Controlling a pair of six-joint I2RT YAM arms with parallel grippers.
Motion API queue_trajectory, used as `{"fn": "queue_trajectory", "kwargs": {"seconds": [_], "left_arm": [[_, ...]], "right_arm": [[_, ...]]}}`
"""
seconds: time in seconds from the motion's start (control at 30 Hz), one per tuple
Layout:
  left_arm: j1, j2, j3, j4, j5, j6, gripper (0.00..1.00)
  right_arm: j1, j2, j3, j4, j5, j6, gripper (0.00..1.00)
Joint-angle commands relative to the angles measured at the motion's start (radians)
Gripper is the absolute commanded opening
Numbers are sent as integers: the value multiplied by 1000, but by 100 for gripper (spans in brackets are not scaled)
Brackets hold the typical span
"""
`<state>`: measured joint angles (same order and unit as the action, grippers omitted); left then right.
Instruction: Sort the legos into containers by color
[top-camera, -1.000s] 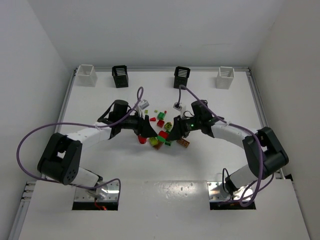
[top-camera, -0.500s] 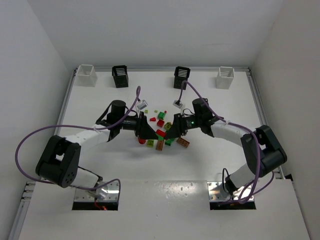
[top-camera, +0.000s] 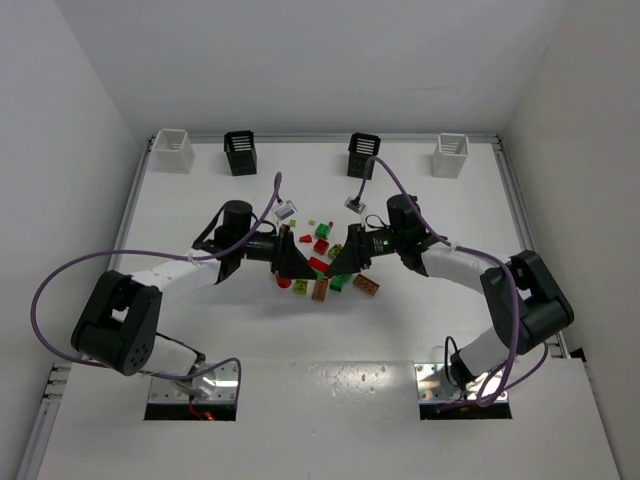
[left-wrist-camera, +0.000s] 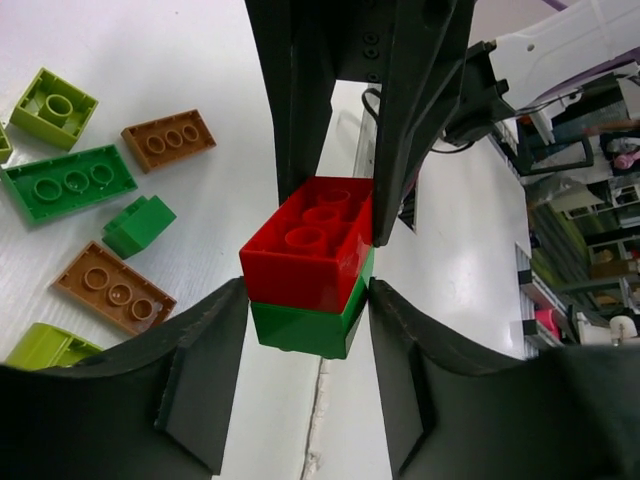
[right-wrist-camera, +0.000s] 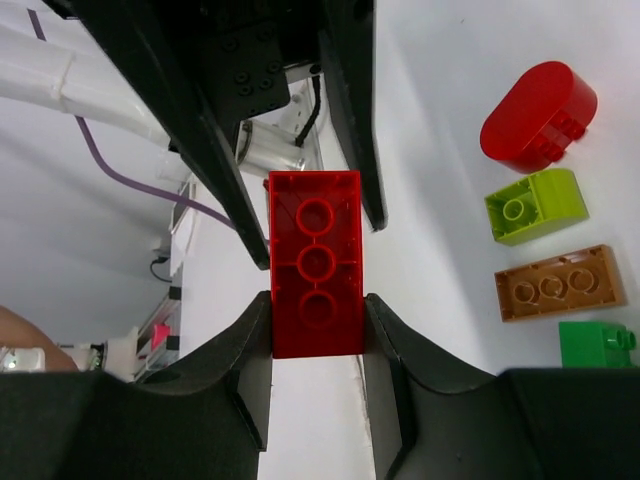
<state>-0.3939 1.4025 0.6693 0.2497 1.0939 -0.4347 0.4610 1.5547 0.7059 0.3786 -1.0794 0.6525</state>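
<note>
A red lego (left-wrist-camera: 310, 240) stacked on a green lego (left-wrist-camera: 305, 325) hangs between both grippers over the table's middle (top-camera: 320, 265). My left gripper (left-wrist-camera: 308, 300) is closing on the stack's near end, its fingers (right-wrist-camera: 200, 130) flanking the far end in the right wrist view. My right gripper (right-wrist-camera: 317, 310) is shut on the red lego (right-wrist-camera: 316, 265), whose hollow underside faces that camera. Loose legos lie around: green (left-wrist-camera: 68, 182), orange-brown (left-wrist-camera: 113, 288), yellow-green (right-wrist-camera: 534, 205), red (right-wrist-camera: 540, 115). The containers stand along the far edge: white (top-camera: 174, 150), black (top-camera: 240, 152), black (top-camera: 363, 154), white (top-camera: 450, 155).
Purple cables loop from both arms, the left arm (top-camera: 180, 268) and the right arm (top-camera: 460, 265), over the table. A raised rim (top-camera: 135, 215) borders the table on its left, right and far sides. More small legos (top-camera: 322, 232) lie just behind the two grippers.
The two grippers have drawn closer together at the table's middle. My left jaws have narrowed onto the red and green stack that the right gripper holds.
</note>
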Motion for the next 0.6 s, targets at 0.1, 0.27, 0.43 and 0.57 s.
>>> {"fn": "queue_trajectory", "kwargs": {"seconds": [0.1,0.27,0.43,0.57], "left_arm": [[-6,-13,-14,48,27,-15,39],[-6,-13,-14,48,38,-15,20],[-6,-23,-36,7,14,22,14],[-6,-33,-45,-72,-57,92,10]], "right_arm": [[4,-15,10,121,-30,26,0],[-5,-15,1,121,22,36,0],[-47,-5,1,144,99,105,0],[-99,42,52,190,147,179,0]]}}
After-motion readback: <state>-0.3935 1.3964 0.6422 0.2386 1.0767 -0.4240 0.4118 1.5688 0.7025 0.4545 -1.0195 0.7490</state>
